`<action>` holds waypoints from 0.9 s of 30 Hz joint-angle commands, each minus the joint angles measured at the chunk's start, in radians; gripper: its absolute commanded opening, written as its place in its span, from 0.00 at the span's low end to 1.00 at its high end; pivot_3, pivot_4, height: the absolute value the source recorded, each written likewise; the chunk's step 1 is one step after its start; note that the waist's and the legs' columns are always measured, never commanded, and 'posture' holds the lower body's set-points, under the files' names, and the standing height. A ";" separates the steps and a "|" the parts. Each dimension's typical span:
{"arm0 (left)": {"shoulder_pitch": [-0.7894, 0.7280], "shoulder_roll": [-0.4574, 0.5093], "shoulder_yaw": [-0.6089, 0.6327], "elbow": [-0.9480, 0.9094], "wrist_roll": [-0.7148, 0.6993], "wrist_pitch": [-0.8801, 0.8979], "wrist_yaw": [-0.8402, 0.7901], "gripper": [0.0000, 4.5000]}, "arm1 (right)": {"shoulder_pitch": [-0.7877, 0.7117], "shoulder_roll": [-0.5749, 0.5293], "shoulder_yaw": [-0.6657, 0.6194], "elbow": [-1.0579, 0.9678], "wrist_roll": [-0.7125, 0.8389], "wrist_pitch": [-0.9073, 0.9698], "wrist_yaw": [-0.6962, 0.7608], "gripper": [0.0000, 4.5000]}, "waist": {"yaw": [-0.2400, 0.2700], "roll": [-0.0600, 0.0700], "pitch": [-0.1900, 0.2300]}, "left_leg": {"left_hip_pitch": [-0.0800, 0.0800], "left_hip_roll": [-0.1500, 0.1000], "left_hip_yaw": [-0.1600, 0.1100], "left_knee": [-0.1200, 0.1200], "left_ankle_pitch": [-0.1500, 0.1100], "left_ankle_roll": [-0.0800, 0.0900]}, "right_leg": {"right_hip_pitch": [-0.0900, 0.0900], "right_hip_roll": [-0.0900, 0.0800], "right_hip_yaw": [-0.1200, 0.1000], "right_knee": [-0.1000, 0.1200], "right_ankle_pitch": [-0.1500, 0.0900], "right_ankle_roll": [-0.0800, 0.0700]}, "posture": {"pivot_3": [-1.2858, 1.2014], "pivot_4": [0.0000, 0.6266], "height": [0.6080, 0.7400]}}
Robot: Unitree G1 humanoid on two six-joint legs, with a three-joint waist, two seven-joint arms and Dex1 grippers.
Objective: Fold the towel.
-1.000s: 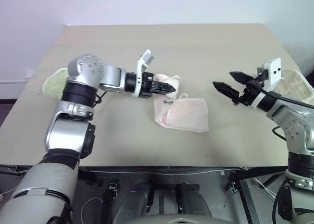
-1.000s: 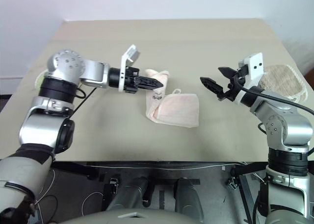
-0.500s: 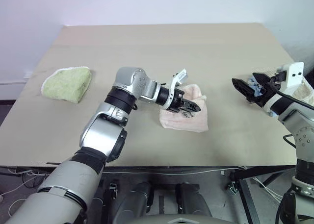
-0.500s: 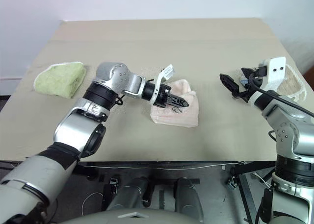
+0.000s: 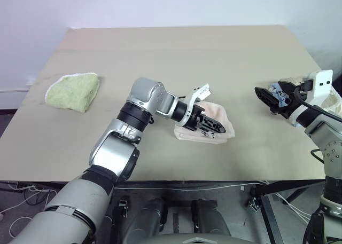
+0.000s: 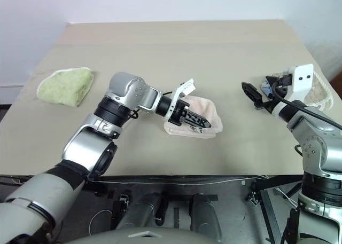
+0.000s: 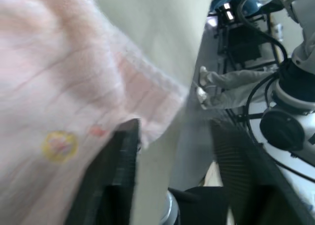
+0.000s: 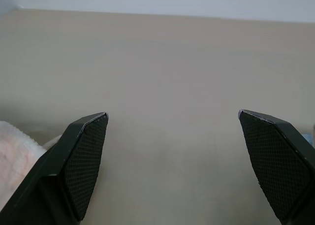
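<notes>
The pale pink towel (image 5: pixel 222 116) lies folded in a small bundle near the table's front edge, right of centre. My left gripper (image 5: pixel 214 128) rests low over the bundle's front, pointing right. In the left wrist view its fingers (image 7: pixel 115 180) stand apart, with the towel (image 7: pixel 59 62) beside one finger and only its hem edging into the gap. It is open and holds nothing. My right gripper (image 5: pixel 270 100) hovers open to the right of the towel, apart from it. Its wrist view shows wide jaws (image 8: pixel 172 116) over bare table and a towel corner (image 8: pixel 15 146).
A light green towel (image 5: pixel 72 92) lies folded at the table's left. A beige-tan towel (image 6: pixel 320 92) sits at the right edge behind my right arm. The tan table (image 5: pixel 176 52) stretches back to a white wall.
My left gripper swung right and down, laying the towel end it held over the rest, and has opened off it. My right gripper drifted slightly right, still open.
</notes>
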 commanded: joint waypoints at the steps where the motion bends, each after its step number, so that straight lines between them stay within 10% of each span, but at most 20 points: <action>1: 0.000 0.009 0.069 -0.055 -0.026 -0.012 -0.017 0.80 | -0.016 -0.018 -0.013 -0.009 -0.005 -0.030 0.008 1.00 | 0.000 0.000 0.000 | 0.000 0.000 0.000 0.000 0.000 0.000 | 0.000 0.000 0.000 0.000 0.000 0.000 | 0.52 0.24 1.00; 8: 0.162 0.211 -0.047 -0.496 0.094 -0.422 -0.149 0.80 | -0.079 0.021 -0.026 -0.006 0.069 -0.043 0.034 1.00 | -0.018 0.001 -0.001 | 0.001 0.001 0.001 -0.002 0.003 -0.004 | 0.000 0.000 0.002 0.001 0.000 0.000 | 0.52 0.24 1.00; 13: 0.237 0.267 0.076 -0.453 0.151 -0.671 -0.119 0.81 | -0.067 0.035 0.038 -0.089 0.157 0.008 0.114 0.87 | -0.013 0.001 -0.001 | 0.002 0.001 0.001 0.001 0.000 0.000 | 0.002 0.000 0.001 0.001 0.000 0.000 | 0.52 0.24 1.00; 24: 0.363 0.300 0.123 -0.351 0.192 -0.968 -0.229 0.00 | -0.101 0.075 0.205 -0.076 0.182 0.043 0.199 0.02 | -0.007 0.001 -0.001 | 0.002 0.000 0.001 0.001 0.000 0.001 | 0.002 0.000 0.000 0.001 0.000 0.000 | 0.52 0.24 1.00; 27: 0.356 0.278 0.125 -0.316 0.202 -1.016 -0.239 0.00 | -0.113 0.085 0.233 -0.059 0.173 0.038 0.211 0.01 | -0.003 0.001 -0.001 | 0.002 0.000 0.001 0.001 0.000 0.001 | 0.002 0.000 0.000 0.001 0.000 0.000 | 0.52 0.24 1.00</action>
